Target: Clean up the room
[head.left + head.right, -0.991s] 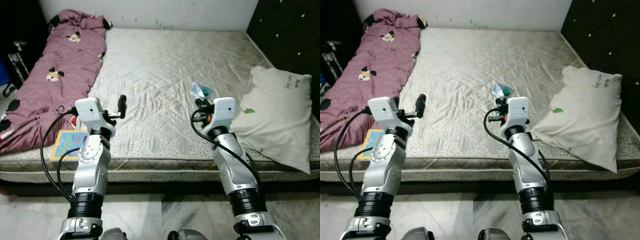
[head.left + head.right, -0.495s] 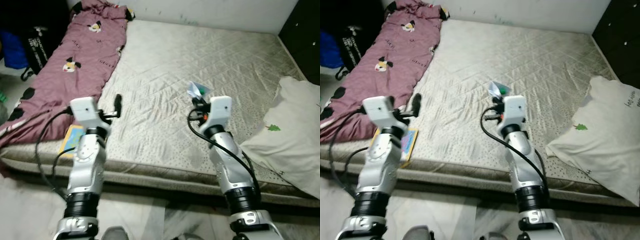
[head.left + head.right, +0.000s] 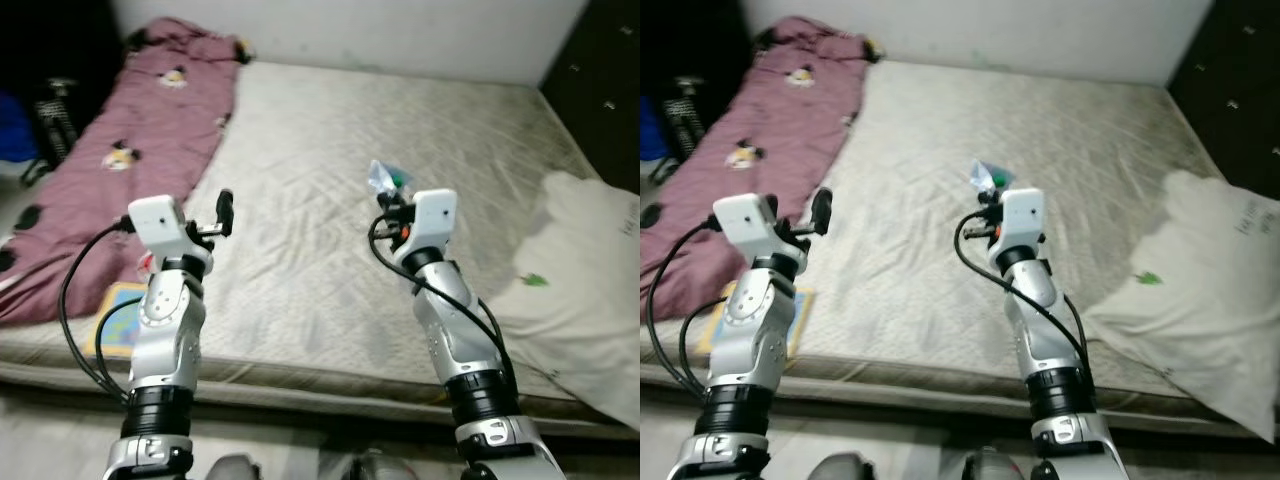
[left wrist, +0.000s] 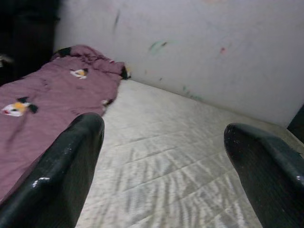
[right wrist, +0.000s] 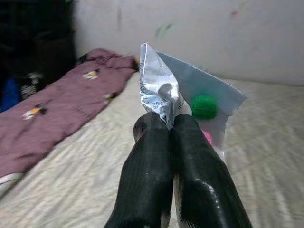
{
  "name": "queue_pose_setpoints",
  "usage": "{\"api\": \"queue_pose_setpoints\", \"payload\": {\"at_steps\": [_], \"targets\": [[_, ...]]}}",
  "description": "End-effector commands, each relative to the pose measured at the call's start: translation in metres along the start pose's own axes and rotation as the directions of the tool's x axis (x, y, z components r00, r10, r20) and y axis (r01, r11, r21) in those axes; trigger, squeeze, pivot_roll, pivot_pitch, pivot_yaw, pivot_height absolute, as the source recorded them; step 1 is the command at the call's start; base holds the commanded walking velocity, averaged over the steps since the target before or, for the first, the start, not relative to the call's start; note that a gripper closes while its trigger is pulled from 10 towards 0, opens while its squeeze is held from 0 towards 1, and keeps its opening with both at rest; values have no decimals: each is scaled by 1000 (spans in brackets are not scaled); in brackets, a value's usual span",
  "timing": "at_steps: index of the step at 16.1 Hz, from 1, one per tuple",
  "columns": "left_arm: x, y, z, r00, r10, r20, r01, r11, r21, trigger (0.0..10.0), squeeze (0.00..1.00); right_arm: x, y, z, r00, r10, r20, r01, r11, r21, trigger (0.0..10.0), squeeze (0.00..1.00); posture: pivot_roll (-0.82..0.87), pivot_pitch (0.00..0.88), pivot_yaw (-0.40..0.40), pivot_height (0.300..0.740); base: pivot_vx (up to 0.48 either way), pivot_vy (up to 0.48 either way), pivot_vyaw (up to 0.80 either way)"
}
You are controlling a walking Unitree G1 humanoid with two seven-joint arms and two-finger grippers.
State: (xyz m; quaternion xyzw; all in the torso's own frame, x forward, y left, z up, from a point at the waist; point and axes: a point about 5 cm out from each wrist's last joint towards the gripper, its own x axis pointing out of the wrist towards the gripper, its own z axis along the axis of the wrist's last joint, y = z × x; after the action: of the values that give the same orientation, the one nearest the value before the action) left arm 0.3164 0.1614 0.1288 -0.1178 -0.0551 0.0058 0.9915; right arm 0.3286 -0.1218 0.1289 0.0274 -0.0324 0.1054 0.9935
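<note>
Right, you're looking down at a bare quilted mattress (image 3: pixel 330 190) that runs back to a white wall (image 4: pixel 199 42). A maroon blanket (image 3: pixel 120 160) with small cartoon prints lies along the mattress's left side, bunched at the wall end. A white pillow (image 3: pixel 585 270) sits at the right edge, with a dark studded headboard behind it. Off the left side you've got dark bags (image 3: pixel 45 110) in shadow. A colourful flat book or card (image 3: pixel 120 320) lies at the near-left edge of the mattress, just beside the blanket and partly behind the left arm.

Both arms are raised over the near part of the mattress. The left gripper (image 4: pixel 164 142) is empty, its two black fingers (image 4: pixel 71 161) spread wide apart, pointing toward the wall with the blanket off to one side of it.

The right gripper (image 5: pixel 171 124) has its fingers pressed together, pinching the crumpled corner of a sheet of printed paper. You can see the paper (image 3: pixel 388 180) held up off the mattress, sticking out past the fingertips. On it there's a small green ball (image 5: pixel 204 106) and something pink (image 5: pixel 207 137) below it, too hidden to identify.
</note>
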Motion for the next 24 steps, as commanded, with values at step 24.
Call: {"api": "queue_pose_setpoints", "payload": {"at_steps": [24], "targets": [[-1, -14, -2, 997, -77, 7, 77, 996, -40, 10000, 0, -2, -5, -8, 999, -1, -41, 0, 1000, -14, 10000, 0, 4, 14, -35, 740, 0, 253, -119]]}}
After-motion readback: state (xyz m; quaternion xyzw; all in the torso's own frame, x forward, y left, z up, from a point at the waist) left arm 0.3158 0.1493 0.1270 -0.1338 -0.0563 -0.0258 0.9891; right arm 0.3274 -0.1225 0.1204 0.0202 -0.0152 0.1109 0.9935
